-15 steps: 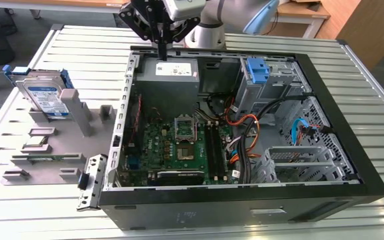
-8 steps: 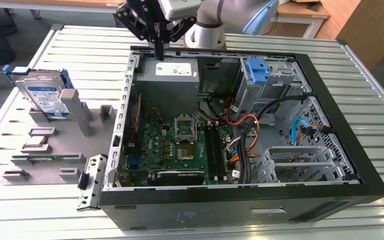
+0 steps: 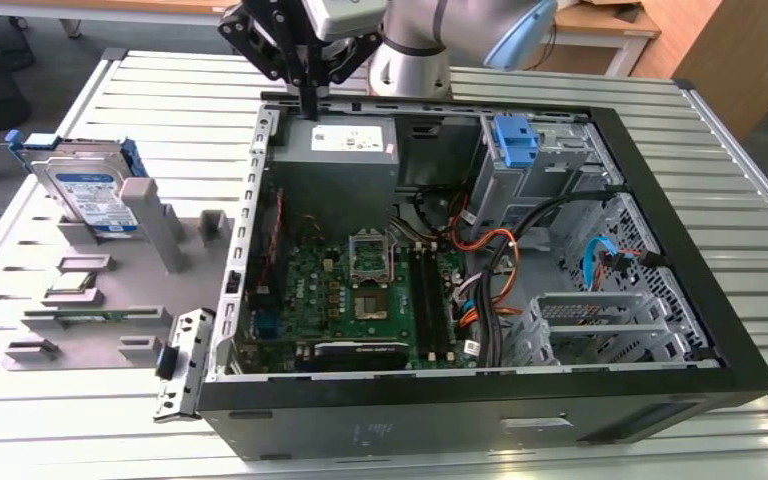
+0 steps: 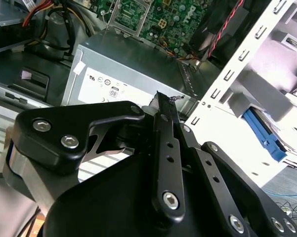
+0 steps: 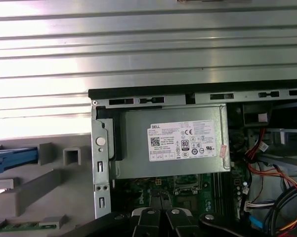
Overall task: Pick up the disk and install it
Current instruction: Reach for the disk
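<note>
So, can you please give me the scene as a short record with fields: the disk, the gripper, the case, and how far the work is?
disk: stands on edge in the grey holder, at the exterior view's left of the case; nothing touches it
gripper: shut, holds nothing, over the power supply
computer case: lies open, motherboard exposed
work: disk not yet picked up

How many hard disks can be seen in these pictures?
1. The disk stands on edge in the grey holder outside the computer case, at the exterior view's left. Drive cages inside may hide others.
</note>
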Controlling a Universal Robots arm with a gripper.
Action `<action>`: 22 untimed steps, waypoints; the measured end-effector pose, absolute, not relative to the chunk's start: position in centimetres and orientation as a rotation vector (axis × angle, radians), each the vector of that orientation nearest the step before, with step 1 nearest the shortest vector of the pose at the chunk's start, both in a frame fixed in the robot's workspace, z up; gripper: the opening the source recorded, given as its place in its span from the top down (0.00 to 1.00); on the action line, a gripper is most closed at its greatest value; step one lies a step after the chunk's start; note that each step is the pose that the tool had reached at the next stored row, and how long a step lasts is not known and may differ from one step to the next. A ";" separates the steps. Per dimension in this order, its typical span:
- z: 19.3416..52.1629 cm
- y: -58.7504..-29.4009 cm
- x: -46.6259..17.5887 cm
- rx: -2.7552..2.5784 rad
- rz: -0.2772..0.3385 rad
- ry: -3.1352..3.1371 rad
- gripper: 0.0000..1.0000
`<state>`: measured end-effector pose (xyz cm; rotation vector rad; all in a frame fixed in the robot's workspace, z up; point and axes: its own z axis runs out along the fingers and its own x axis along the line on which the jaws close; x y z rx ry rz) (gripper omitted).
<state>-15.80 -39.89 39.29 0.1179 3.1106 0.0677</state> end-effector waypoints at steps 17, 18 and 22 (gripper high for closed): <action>39.3 -39.9 -17.7 0.118 0.068 3.108 0.89; 39.3 -39.9 -17.8 0.118 0.068 3.108 0.89; 39.3 -39.9 -18.3 0.118 0.068 3.107 0.89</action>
